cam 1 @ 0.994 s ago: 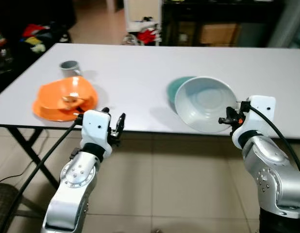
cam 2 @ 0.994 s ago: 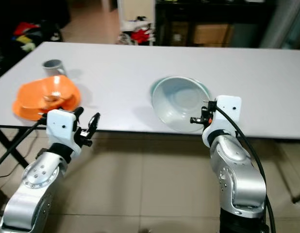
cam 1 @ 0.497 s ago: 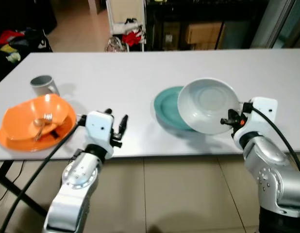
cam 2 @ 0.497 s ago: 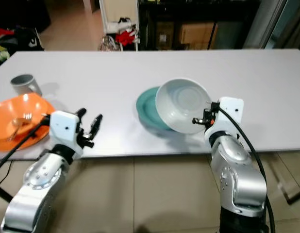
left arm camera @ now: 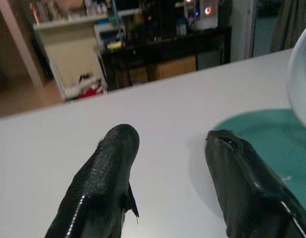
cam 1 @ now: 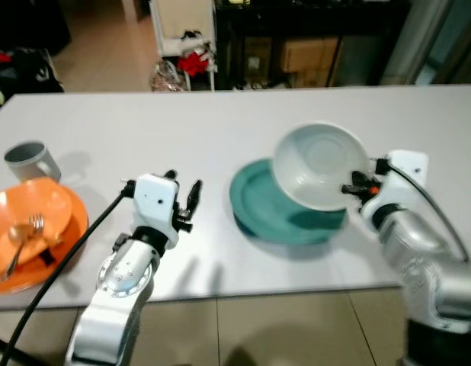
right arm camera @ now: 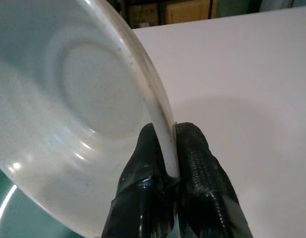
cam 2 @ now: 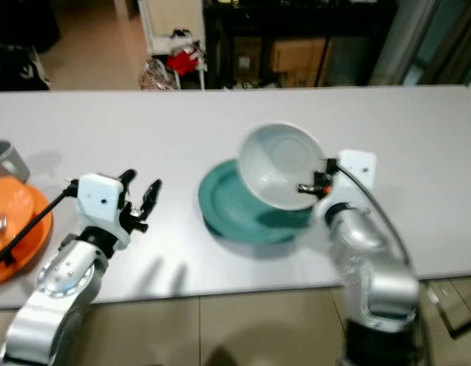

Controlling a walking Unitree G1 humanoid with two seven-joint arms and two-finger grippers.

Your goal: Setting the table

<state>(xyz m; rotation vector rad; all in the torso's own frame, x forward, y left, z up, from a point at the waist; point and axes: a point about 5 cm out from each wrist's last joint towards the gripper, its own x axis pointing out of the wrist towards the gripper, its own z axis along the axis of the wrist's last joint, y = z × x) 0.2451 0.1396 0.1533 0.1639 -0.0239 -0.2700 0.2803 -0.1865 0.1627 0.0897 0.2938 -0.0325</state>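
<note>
Bowl: a pale bowl (cam 1: 319, 164), right of centre, is held tilted above the teal plate (cam 1: 285, 206), likely so it can be set on top.
Right gripper: the right gripper (right arm camera: 169, 148) has both fingers clamped on the bowl's rim, one inside and one outside.
Left gripper: the left gripper (left arm camera: 168, 173) hovers over the white table (cam 1: 220, 130) with fingers spread and nothing between them.
Far left: an orange plate (cam 1: 56, 221) with a fork (cam 1: 22, 240), a grey mug (cam 1: 28, 160) just behind, apparently one place already laid.
</note>
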